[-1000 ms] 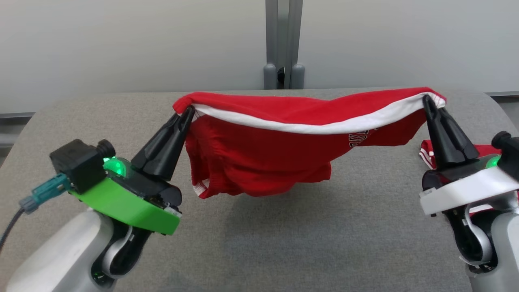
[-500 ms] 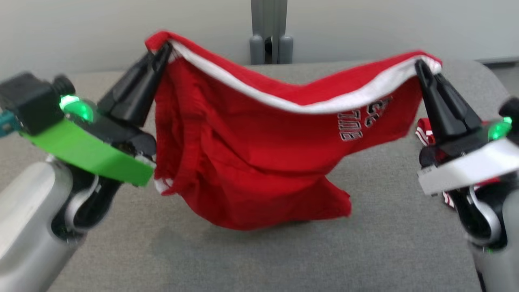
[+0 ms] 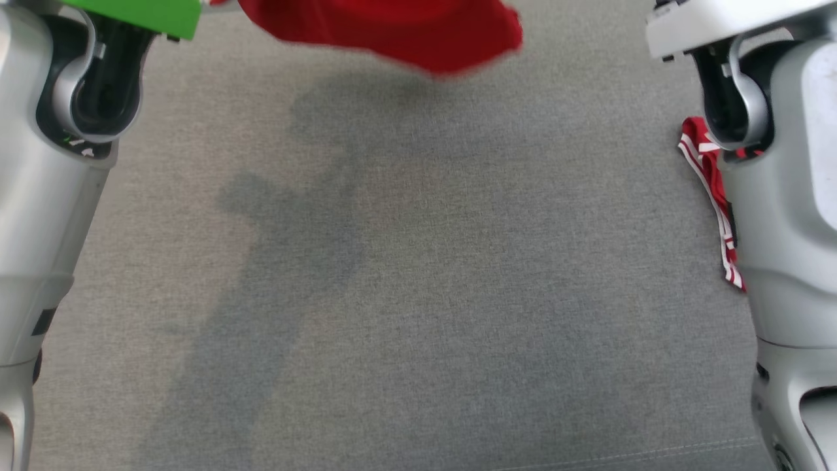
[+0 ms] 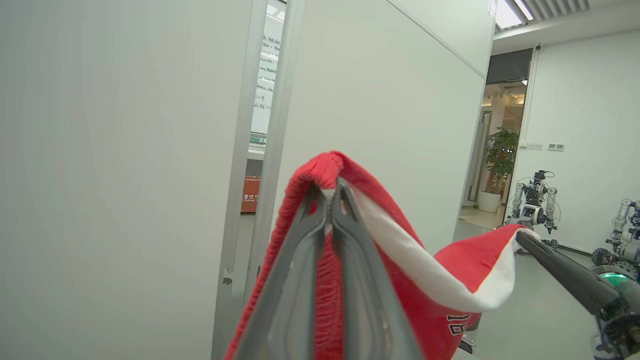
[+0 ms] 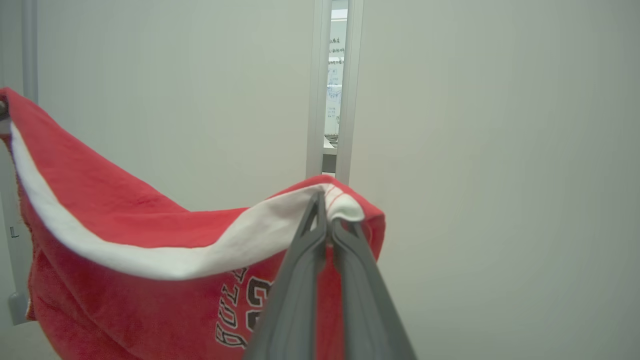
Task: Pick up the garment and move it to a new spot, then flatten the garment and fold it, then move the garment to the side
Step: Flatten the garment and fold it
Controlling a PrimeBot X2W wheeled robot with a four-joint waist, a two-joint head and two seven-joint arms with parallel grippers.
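Note:
The garment (image 3: 405, 29) is a pair of red shorts with a white side stripe and black lettering. It hangs in the air, and its lower edge shows at the top of the head view above the grey table (image 3: 418, 294). My left gripper (image 4: 327, 187) is shut on one end of the garment's (image 4: 450, 270) waistband. My right gripper (image 5: 325, 197) is shut on the other end of the garment (image 5: 125, 220), beside the lettering. The white-striped side edge sags in a curve between the two grips. The right gripper's dark fingers (image 4: 545, 257) also show in the left wrist view.
A red-and-white striped cloth (image 3: 709, 176) lies on the table by my right forearm (image 3: 791, 229). My left forearm (image 3: 39, 196) stands at the table's left side. A pale partition wall (image 5: 500, 150) rises behind the table. Other robots (image 4: 532, 200) stand in a far room.
Both arms have lifted the garment higher off the table, the left end first. The head camera has tilted down, so the grippers have left its top edge.

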